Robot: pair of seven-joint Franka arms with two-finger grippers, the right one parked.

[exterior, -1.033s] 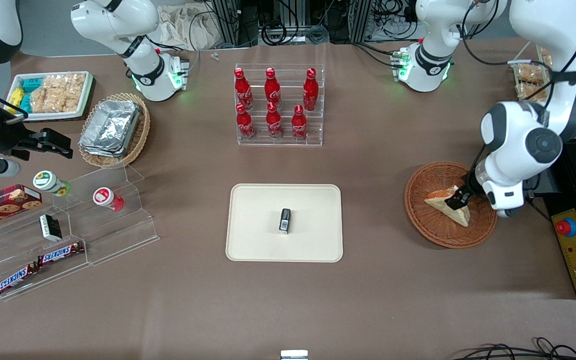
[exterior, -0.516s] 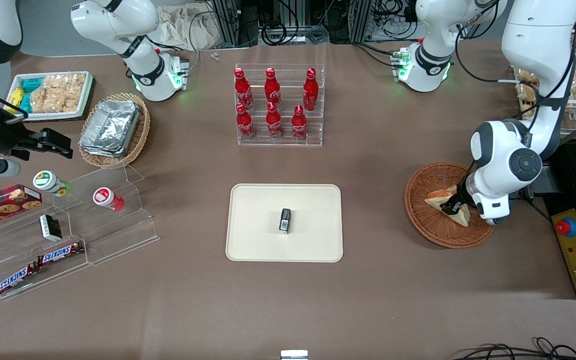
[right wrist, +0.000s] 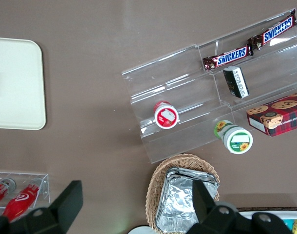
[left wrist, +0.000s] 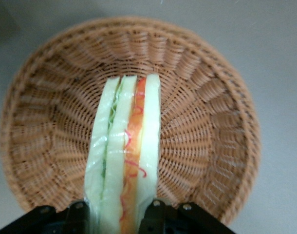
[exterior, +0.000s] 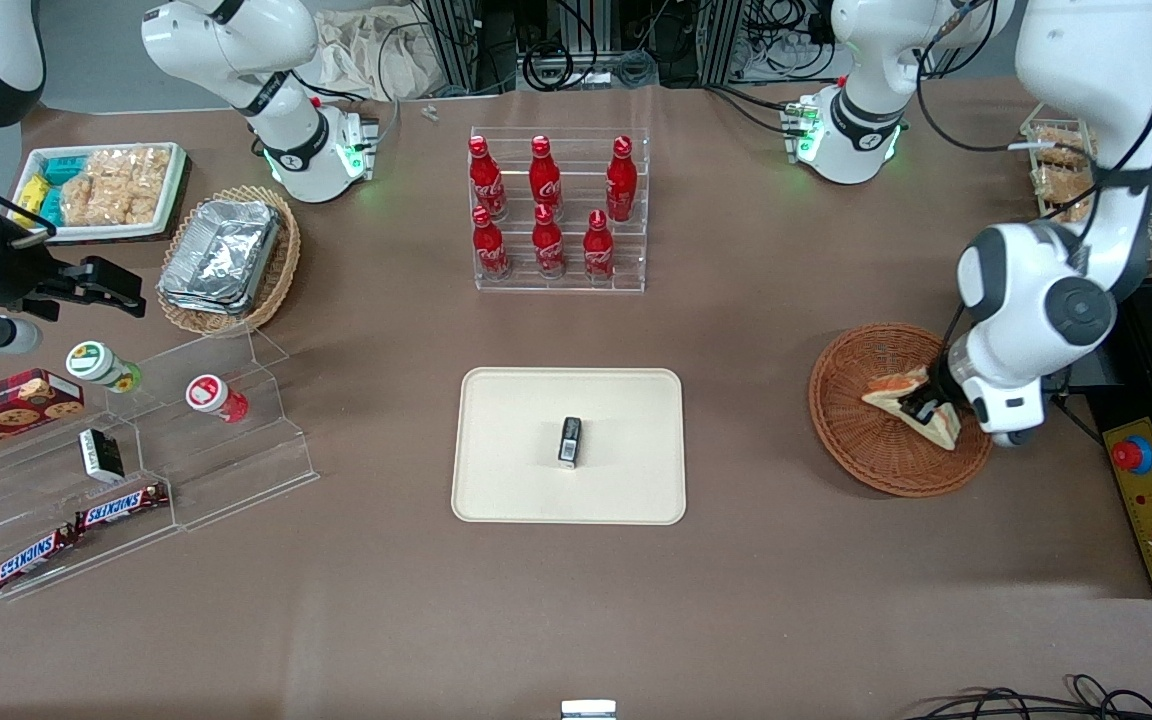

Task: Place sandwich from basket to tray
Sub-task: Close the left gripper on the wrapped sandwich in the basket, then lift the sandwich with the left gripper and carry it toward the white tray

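The sandwich (exterior: 898,391), a pale bread wedge with orange and green filling, is held on edge just above the floor of the reddish-brown wicker basket (exterior: 866,455). My left gripper (exterior: 927,411) is shut on it, reaching in from the working arm's end of the table. In the left wrist view the sandwich (left wrist: 125,161) stands clamped between the two black fingers of the gripper (left wrist: 117,219), with the basket (left wrist: 212,122) beneath. The cream tray (exterior: 506,480) lies mid-table, toward the parked arm from the basket; a corner of the tray (right wrist: 17,83) also shows in the right wrist view.
A small black packet (exterior: 569,441) stands in the middle of the tray. A clear rack of red bottles (exterior: 556,215) sits farther from the camera than the tray. A yellow-faced control box with a red button (exterior: 1133,455) lies beside the basket. A tan basket of foil containers (exterior: 226,258) and acrylic snack shelves (exterior: 136,470) are toward the parked arm's end.
The sandwich has gone from lying flat in the basket to tipped on edge and slightly raised in the shut gripper. The wrist came down slightly over the basket.
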